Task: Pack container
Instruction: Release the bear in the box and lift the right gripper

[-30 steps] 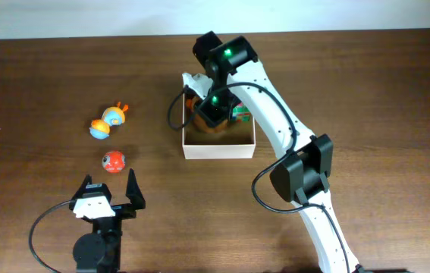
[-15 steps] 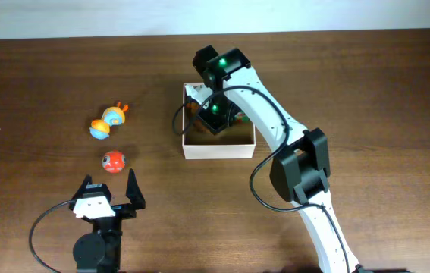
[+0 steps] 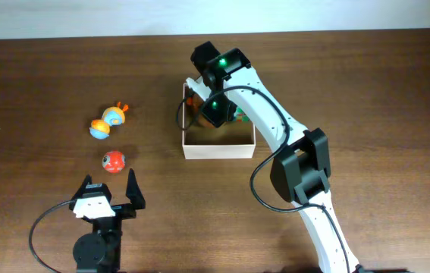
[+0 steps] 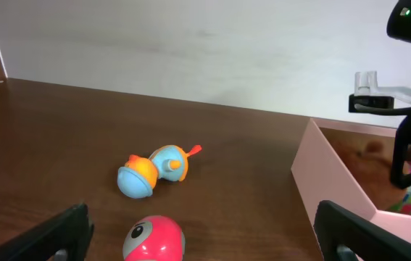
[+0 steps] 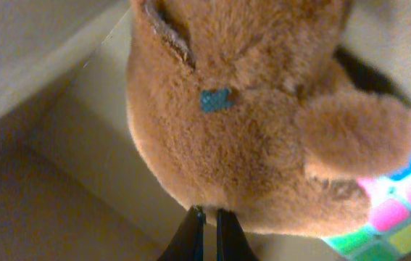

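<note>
The container point(image 3: 218, 150) is a shallow white-walled box with a tan inside, at the table's middle back. It also shows in the left wrist view point(image 4: 328, 174) and the right wrist view point(image 5: 53, 152). My right gripper point(image 3: 213, 112) is down inside it. Its fingers point(image 5: 209, 214) are pinched on the fur of a brown plush bear point(image 5: 248, 109), which rests against a colourful cube point(image 5: 393, 217). From overhead the bear is almost hidden under the wrist. My left gripper point(image 3: 110, 188) is open and empty near the front left point(image 4: 209, 233).
A red ball toy point(image 3: 113, 161) lies just ahead of the left gripper point(image 4: 154, 239). A blue and orange toy point(image 3: 107, 121) lies farther back on the left point(image 4: 153, 167). The cube point(image 3: 239, 115) sits in the container's back right.
My right gripper has carried the bear down and towards the back of the container; the bear is now mostly hidden under the wrist. The left arm has not moved.
</note>
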### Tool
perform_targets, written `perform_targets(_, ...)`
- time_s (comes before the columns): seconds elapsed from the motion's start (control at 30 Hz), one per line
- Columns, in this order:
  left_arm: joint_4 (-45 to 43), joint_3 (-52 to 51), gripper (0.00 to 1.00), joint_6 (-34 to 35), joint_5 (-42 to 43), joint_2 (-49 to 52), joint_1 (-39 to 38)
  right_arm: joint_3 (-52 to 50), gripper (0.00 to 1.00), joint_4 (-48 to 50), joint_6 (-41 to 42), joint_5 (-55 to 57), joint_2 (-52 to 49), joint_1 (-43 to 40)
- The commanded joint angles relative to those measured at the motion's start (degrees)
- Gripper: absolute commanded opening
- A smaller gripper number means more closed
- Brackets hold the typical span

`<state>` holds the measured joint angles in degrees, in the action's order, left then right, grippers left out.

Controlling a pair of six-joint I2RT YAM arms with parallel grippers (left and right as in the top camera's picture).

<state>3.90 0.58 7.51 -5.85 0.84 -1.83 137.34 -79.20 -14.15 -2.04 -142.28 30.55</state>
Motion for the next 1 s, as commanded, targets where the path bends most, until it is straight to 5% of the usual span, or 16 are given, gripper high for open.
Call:
perform_targets(0.0, 0.3, -0.1, 0.99, -0.9, -0.2, -0.5, 0.3, -0.6, 0.04, 1.3, -0.4, 3.0, 2.3, 0.5)
perform_targets(0.77, 0.3, -0.1, 0.99, -0.9, -0.2, -0.5, 0.3, 0.2, 0.05, 4.0, -0.7, 4.0, 2.4, 0.6)
perform_targets(0.97, 0.3, -0.1, 0.99, -0.9, -0.2, -0.5, 0.3, 4.7, 0.22, -0.7, -0.7, 3.9, 2.4, 1.0)
